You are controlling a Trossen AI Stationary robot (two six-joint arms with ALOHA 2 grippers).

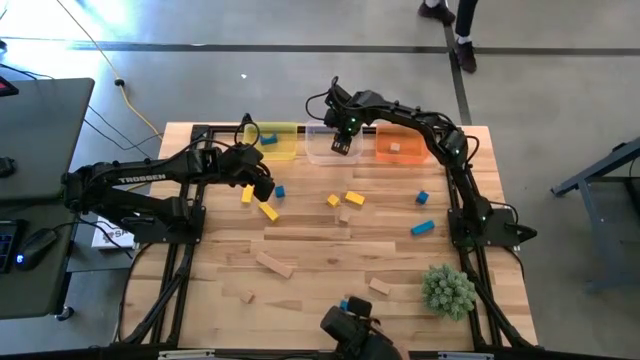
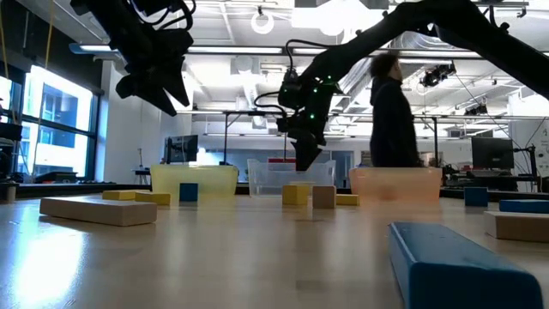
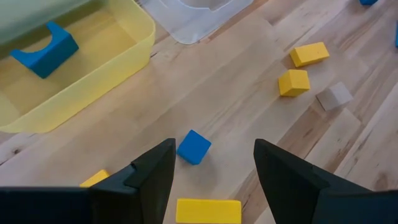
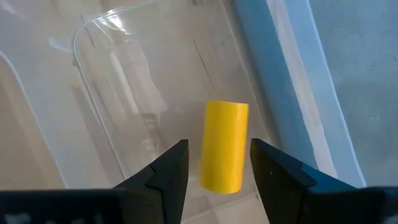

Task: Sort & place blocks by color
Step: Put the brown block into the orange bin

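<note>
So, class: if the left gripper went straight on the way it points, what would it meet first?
Most likely the small blue cube, lying on the table just ahead of the open left gripper. Depth is hard to judge, so it might pass just short of it.

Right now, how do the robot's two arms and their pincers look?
Both arms are dark, jointed tubes with black cables alongside. The left arm carries white TROSSEN lettering; the right arm shows small green lights near its wrist. Each pincer, left pincer and right pincer, has two flat black fingers.

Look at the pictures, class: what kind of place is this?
Probably a robotics lab or workshop: two robot arms on a wooden table, a concrete floor with cables, and a desk with computer gear.
</note>
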